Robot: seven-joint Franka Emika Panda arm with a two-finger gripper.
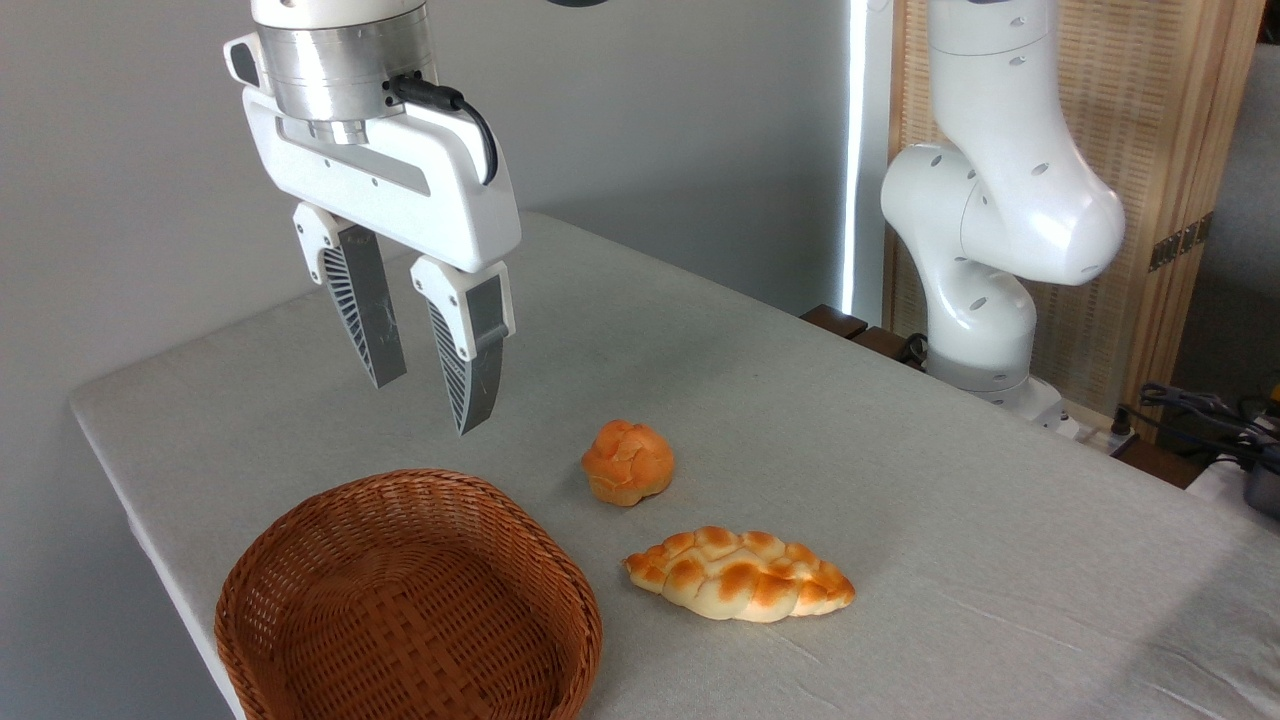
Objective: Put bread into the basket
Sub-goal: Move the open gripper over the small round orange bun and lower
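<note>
Grey cloth covers the table (800, 420), which runs from a plain grey wall at the back left to the lower right corner; at the upper left the claw (432, 378) hangs in the air above the table, pointing down, its two ribbed fingers (365, 310) fully open with nothing between them; below it, at the near left edge of the table, sits the basket (300, 560), round, reddish-brown wicker, with nothing inside; the claw's tips are high above the basket, not touching it; to the right of the basket, near but apart from it, the bread (628, 462) rests on the cloth, a small orange-golden bun with a cracked top; just in front of it and a little to the right lies a longer braided loaf (740, 575), pale with brown patches, close to the bun but not touching; further right, at the far edge of the table, stands the white robot arm (990, 200); behind it is a wooden slatted screen (1160, 130); dark cables (1200, 410) lie at the far right.
</note>
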